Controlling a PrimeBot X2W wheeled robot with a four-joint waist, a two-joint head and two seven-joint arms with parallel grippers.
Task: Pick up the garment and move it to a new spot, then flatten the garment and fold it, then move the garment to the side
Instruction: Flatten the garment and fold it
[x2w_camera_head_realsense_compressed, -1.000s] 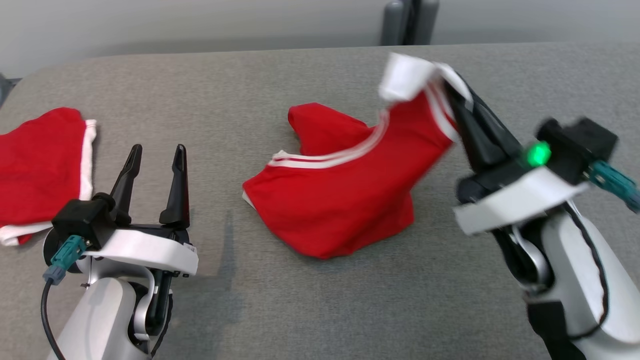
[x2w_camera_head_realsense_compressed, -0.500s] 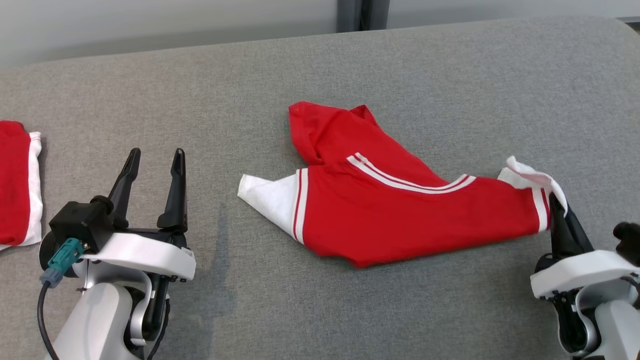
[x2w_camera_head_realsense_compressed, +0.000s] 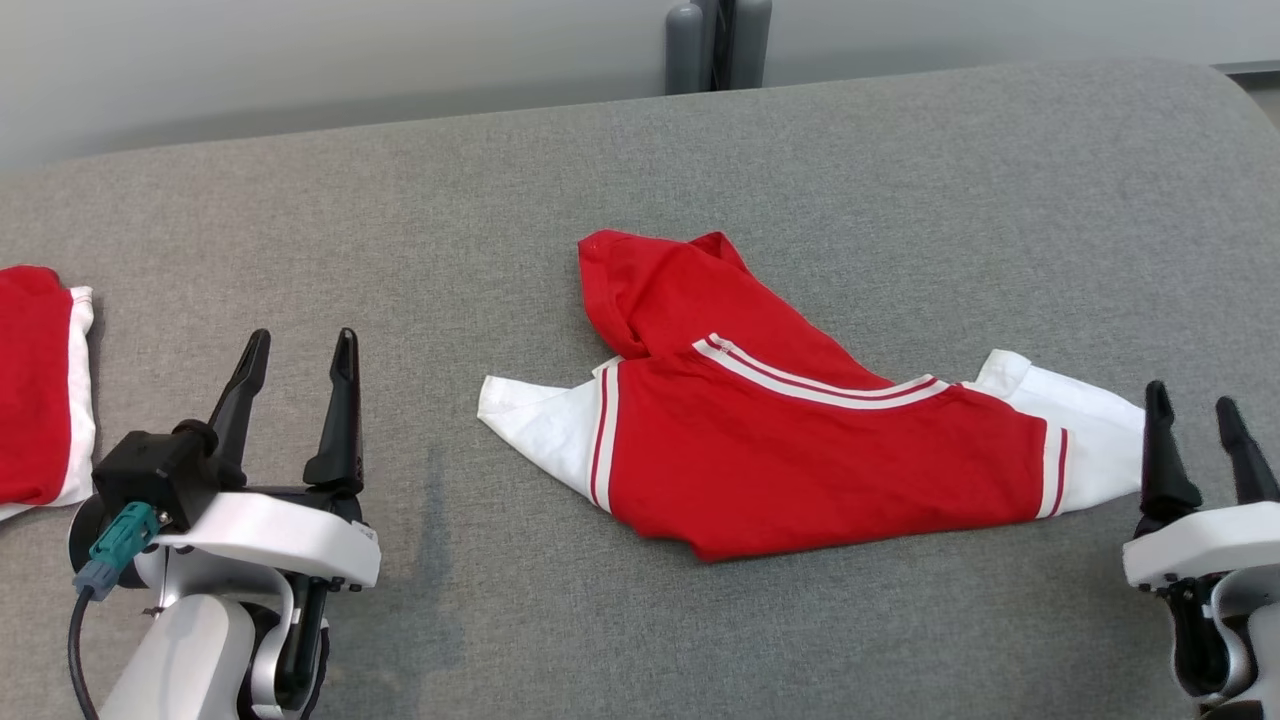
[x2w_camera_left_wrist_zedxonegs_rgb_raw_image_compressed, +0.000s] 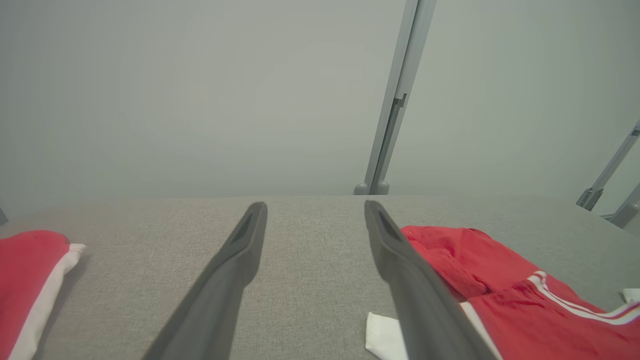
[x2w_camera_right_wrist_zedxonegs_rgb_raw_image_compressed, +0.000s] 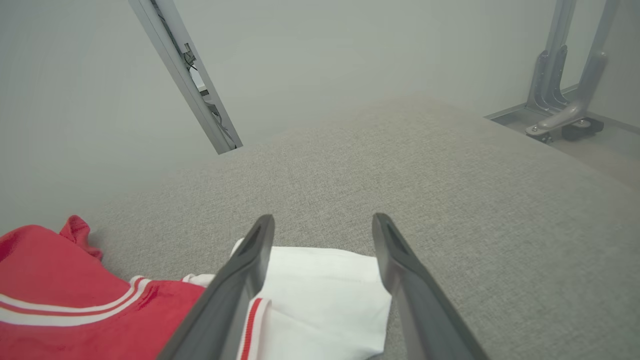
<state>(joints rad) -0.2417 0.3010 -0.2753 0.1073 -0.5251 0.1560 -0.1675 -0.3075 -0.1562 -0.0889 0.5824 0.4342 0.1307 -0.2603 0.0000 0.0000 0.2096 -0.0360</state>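
A red garment (x2w_camera_head_realsense_compressed: 800, 440) with white stripes and white sleeve ends lies rumpled across the middle of the grey table (x2w_camera_head_realsense_compressed: 640, 180); its upper part is folded over. It also lies at the right of the left wrist view, garment (x2w_camera_left_wrist_zedxonegs_rgb_raw_image_compressed: 500, 290), and low in the right wrist view, garment (x2w_camera_right_wrist_zedxonegs_rgb_raw_image_compressed: 100, 300). My right gripper (x2w_camera_head_realsense_compressed: 1195, 415) is open just right of the white right sleeve (x2w_camera_right_wrist_zedxonegs_rgb_raw_image_compressed: 320, 295), which lies beneath its fingers. My left gripper (x2w_camera_head_realsense_compressed: 295, 350) is open and holds nothing, well left of the garment's white left sleeve (x2w_camera_head_realsense_compressed: 530, 420).
A second red and white garment (x2w_camera_head_realsense_compressed: 40, 390) lies at the table's left edge. Grey metal posts (x2w_camera_head_realsense_compressed: 715, 45) stand behind the far edge. A metal frame foot (x2w_camera_right_wrist_zedxonegs_rgb_raw_image_compressed: 560, 120) stands on the floor off the table's right side.
My right gripper has let go of the white sleeve, opened, and pulled back to the right. The sleeve now lies flat on the table. The head view has shifted slightly.
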